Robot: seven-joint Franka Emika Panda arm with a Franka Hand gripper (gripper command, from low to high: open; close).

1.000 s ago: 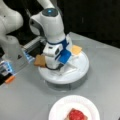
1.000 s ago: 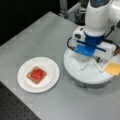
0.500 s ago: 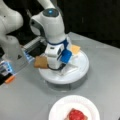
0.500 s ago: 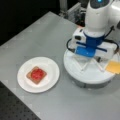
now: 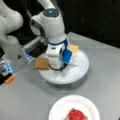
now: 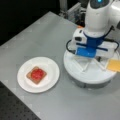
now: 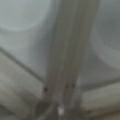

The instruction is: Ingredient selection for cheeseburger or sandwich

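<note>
My gripper is down inside the white round divided tray, its fingertips close to the tray floor. The wrist view shows only the tray's pale ridges from very near, with no food piece in sight. One tan-brown toast square lies on the tray's left rim, just left of the gripper. A yellow square rests on the tray's far edge. The sandwich, a toast square with a red disc on top, sits on the white paper plate. In a front view the arm's blue-and-white hand hides the fingers.
The arm's white base and a blue-lit box stand at a front view's left. A dark tray or bin lies behind the divided tray. The grey table ends at a dark perforated edge.
The hand has stayed at the same height. The toast and yellow squares have moved round with the turning tray; the sandwich and its plate have not moved.
</note>
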